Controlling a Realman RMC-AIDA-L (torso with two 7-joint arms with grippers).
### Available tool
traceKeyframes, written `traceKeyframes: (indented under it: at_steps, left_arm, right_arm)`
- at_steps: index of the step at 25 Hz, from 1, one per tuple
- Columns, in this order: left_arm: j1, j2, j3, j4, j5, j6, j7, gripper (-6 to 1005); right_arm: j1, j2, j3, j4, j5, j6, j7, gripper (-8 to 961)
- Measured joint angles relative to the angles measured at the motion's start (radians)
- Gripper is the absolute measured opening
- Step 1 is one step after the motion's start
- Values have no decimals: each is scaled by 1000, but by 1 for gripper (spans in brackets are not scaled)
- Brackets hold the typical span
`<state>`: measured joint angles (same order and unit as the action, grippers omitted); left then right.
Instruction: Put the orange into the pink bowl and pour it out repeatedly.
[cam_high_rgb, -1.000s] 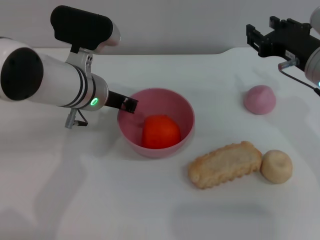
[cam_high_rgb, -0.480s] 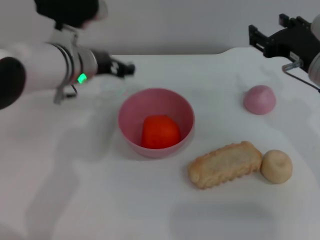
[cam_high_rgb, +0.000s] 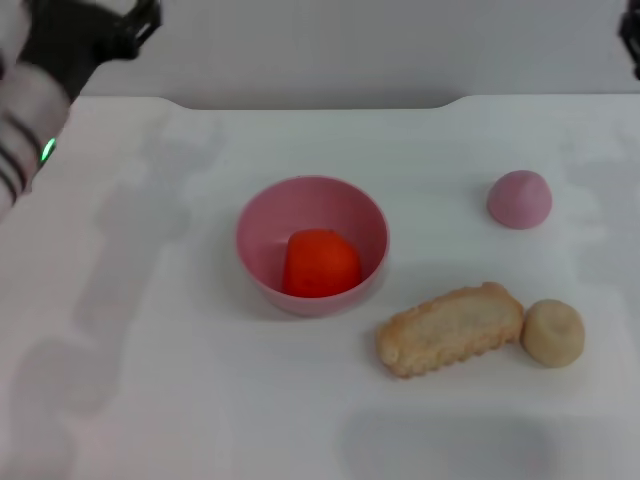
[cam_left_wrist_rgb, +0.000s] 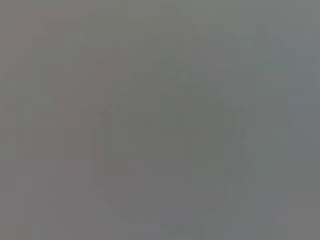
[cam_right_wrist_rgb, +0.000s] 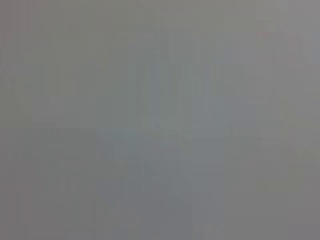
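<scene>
Orange (cam_high_rgb: 321, 262) sat inside the pink bowl (cam_high_rgb: 262, 222), bowl upright on the table (cam_high_rgb: 200, 400), so I'd call the put-in step done and the pour-out step next. Left gripper (cam_high_rgb: 120, 30) was up at the far left corner, well apart from the bowl, which lay nearer the robot and to the gripper's right; can't tell if its fingers were clenched or released. Right gripper barely showed, so whichever arm pours needs to reach back in and take the rim.

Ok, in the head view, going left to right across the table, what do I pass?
Pink bowl with the orange inside it → biscuit-shaped piece → pink rounded piece → beige ball.
</scene>
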<state>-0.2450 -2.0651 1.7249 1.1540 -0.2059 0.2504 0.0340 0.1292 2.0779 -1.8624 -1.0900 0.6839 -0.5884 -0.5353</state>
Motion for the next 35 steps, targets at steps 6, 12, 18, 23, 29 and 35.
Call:
traceKeyframes:
  at_steps: [6,12,18,23,29,35]
  left_arm:
    - [27,-3,6,-238,-67,270,-8,795]
    - [9,-4,23,-390,-126,362,-9,796]
    - [22,-2,57,-394,-128,374,-18,796]
    - [30,-2,87,-407,-132,377,-55,795]
    - [40,0,93,-420,-132,386,-82,795]
    - [42,-3,97,-451,-132,403,-82,796]
  right_arm:
    - [19,3,-22,173,40,-169,87,747]
    - [51,-3,-85,364,42,-322,286,774]
    - [40,-3,-83,380,38,-264,312,801]
    - [38,5,-135,440,44,-375,338,801]
    - [41,3,-147,459,45,-394,365,800]
    - [43,4,-162,463,45,-393,365,800]
